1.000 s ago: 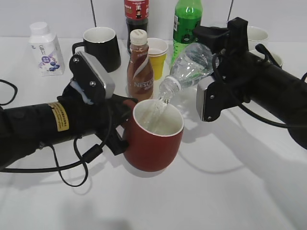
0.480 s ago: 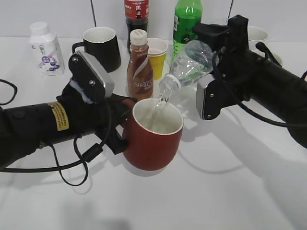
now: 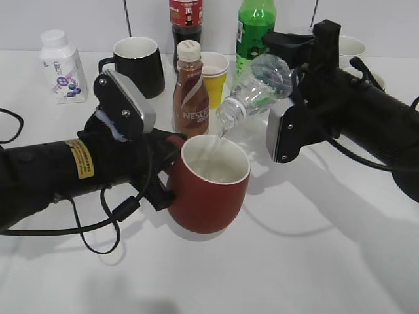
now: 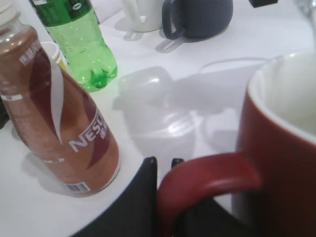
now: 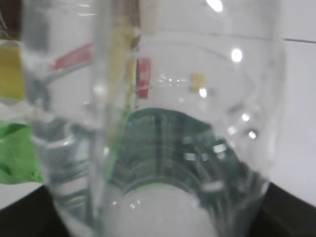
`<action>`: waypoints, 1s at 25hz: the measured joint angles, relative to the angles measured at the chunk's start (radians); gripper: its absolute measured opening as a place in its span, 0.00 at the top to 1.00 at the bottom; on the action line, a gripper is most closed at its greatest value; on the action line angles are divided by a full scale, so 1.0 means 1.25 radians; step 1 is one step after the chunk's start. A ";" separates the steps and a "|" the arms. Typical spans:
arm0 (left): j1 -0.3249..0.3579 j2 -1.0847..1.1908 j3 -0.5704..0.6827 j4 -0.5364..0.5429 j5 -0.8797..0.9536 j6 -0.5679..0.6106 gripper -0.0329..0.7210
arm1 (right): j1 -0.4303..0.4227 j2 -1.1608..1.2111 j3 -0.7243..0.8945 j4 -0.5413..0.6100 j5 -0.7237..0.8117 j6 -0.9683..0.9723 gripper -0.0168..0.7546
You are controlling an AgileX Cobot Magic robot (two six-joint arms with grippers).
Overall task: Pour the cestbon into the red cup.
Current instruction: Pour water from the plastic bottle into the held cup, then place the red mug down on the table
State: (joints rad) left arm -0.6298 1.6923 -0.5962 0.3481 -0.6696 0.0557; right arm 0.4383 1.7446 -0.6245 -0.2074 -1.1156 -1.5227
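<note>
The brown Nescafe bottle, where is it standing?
In the exterior view the Nescafe bottle stands upright at centre, just behind the red cup, with the yellow paper cup right beside it.

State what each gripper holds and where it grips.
Left gripper holds the red cup by its handle; right gripper holds the cestbon around its body.

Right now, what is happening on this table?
The right gripper holds the bottle tilted, mouth down, above the red cup. A thin stream of water runs into the cup. The left gripper holds the cup by its handle. Pouring is under way.
</note>
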 joint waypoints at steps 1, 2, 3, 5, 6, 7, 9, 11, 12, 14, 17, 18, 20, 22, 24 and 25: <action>0.000 0.000 0.000 0.000 0.000 0.000 0.89 | 0.000 0.000 0.000 -0.001 0.000 0.011 0.38; 0.000 0.000 0.000 0.000 -0.001 0.000 0.89 | 0.000 0.000 0.000 -0.001 0.000 0.020 0.38; 0.000 0.000 0.000 0.000 -0.003 0.000 0.89 | 0.000 0.000 0.000 -0.002 0.000 0.032 0.38; 0.000 0.000 0.000 -0.002 -0.005 0.000 0.89 | 0.000 0.000 0.000 -0.007 0.000 0.057 0.38; 0.000 0.000 0.000 -0.007 -0.005 0.000 0.89 | 0.000 0.000 0.000 -0.013 0.002 0.077 0.38; 0.000 0.000 0.000 -0.015 -0.005 0.001 0.89 | 0.000 0.000 0.000 -0.019 0.007 0.103 0.38; 0.000 0.000 0.000 -0.040 -0.009 0.001 0.89 | 0.000 0.000 0.000 -0.032 0.020 0.175 0.38; 0.000 0.000 0.000 -0.060 -0.023 0.002 0.89 | 0.000 0.000 0.000 -0.037 0.028 0.286 0.38; 0.000 0.000 0.000 -0.066 -0.036 0.002 0.89 | 0.000 0.000 0.000 -0.038 0.029 0.338 0.38; 0.000 0.000 0.000 -0.080 -0.057 0.002 0.90 | 0.000 0.000 0.000 -0.038 0.031 0.471 0.38; 0.000 0.000 0.000 -0.108 -0.070 0.002 0.89 | 0.000 0.000 0.000 -0.039 0.031 0.680 0.38; 0.000 -0.002 0.002 -0.122 -0.071 0.002 0.89 | 0.000 0.000 0.000 -0.039 0.032 0.752 0.38; 0.000 -0.010 0.002 -0.146 -0.069 0.002 0.89 | 0.000 0.000 0.000 -0.039 0.034 0.868 0.38; 0.000 -0.033 0.003 -0.162 -0.068 0.003 0.89 | 0.000 0.000 0.000 -0.032 0.048 0.964 0.38; 0.000 -0.059 0.003 -0.175 -0.068 0.003 0.89 | 0.000 0.000 0.000 -0.014 0.073 1.034 0.38; 0.000 -0.072 0.003 -0.189 -0.068 0.003 0.89 | 0.000 0.000 0.000 0.002 0.088 1.050 0.38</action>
State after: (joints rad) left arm -0.6298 1.6019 -0.5928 0.1113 -0.7544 0.0596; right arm 0.4383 1.7446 -0.6245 -0.2054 -1.0060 -0.2099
